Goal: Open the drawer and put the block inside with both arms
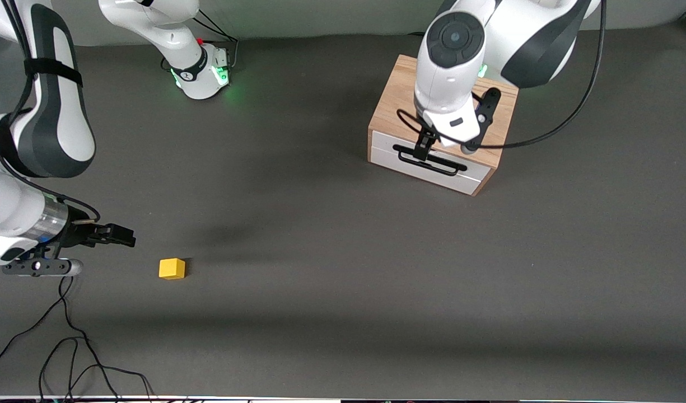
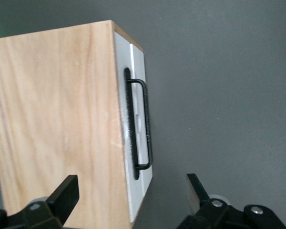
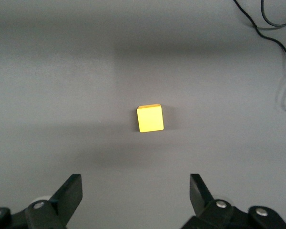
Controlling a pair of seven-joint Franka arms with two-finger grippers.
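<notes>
The drawer (image 1: 471, 178) is shut in its light oak cabinet (image 1: 393, 101) toward the left arm's end of the table. Its white front carries a black wire handle (image 1: 432, 162). My left gripper (image 1: 427, 146) hangs open over the cabinet's front edge, well above the handle. In the left wrist view the open gripper (image 2: 131, 193) straddles that edge, with the handle (image 2: 144, 124) and white front (image 2: 138, 86) ahead. The yellow block (image 1: 172, 268) lies on the table toward the right arm's end. My right gripper (image 1: 121, 235) is open and empty, high above the table. The right wrist view shows the block (image 3: 149, 118) ahead of that gripper (image 3: 136, 191).
The table is a dark grey mat. Black cables (image 1: 68, 347) trail on it near the front camera at the right arm's end, and show in the right wrist view (image 3: 281, 28). The right arm's green-lit base (image 1: 203, 73) stands at the back.
</notes>
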